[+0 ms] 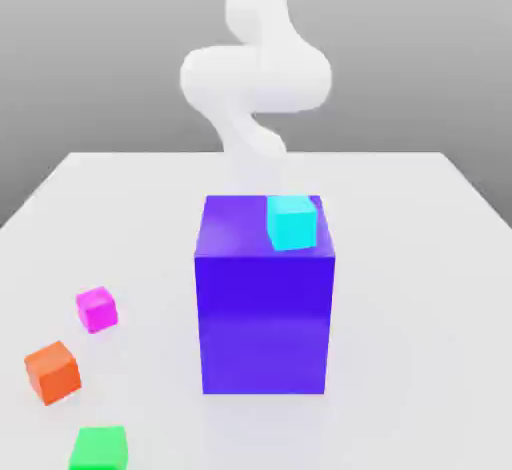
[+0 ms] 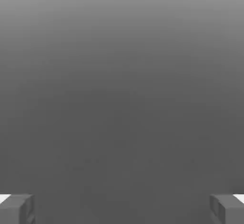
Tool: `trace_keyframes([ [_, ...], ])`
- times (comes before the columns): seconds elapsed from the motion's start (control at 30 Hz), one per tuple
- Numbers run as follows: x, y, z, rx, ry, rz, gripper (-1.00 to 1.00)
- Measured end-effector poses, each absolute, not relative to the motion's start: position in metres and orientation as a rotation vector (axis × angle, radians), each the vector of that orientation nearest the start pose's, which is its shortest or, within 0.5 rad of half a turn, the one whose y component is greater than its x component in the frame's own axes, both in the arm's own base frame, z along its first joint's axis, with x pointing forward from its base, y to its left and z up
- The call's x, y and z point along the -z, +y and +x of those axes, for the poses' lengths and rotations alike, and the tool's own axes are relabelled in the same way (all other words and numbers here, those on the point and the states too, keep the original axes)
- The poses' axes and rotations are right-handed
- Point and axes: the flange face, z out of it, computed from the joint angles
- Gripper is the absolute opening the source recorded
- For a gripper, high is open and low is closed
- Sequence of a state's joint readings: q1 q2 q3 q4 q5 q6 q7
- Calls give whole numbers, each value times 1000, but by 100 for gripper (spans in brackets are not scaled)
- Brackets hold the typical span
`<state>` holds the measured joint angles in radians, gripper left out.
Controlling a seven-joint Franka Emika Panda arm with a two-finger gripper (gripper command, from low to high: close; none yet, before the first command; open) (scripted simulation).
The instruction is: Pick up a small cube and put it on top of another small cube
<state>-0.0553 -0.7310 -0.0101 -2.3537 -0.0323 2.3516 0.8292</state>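
A small cyan cube [image 1: 292, 222] rests on top of a large blue block [image 1: 265, 303], near its front corner on the exterior view's right. Three more small cubes lie on the white table toward the exterior view's left: a magenta cube [image 1: 96, 309], an orange cube [image 1: 52, 371] and a green cube [image 1: 99, 448] at the near edge. The white arm [image 1: 255, 78] rises behind the blue block. In the hand view my gripper [image 2: 122, 208] is open, its two grey fingertips [image 2: 18, 208] far apart with nothing between them, facing plain grey background.
The large blue block stands tall in the middle of the white table [image 1: 420, 288] and hides the arm's lower part. The table's far edge runs behind the block.
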Motion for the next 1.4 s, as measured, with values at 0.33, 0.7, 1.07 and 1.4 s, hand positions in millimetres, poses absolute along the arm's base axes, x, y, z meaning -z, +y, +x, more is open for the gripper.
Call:
trace_keyframes([
  [0.33, -465, -157, 403, 670, 1700, -2474, 0],
  [0.7, -263, -252, 295, 213, 2204, -2239, 0],
  [1.07, -142, -256, 227, 2, 2373, -2061, 0],
  [1.4, -134, -256, 227, 1, 2373, -2060, -100],
])
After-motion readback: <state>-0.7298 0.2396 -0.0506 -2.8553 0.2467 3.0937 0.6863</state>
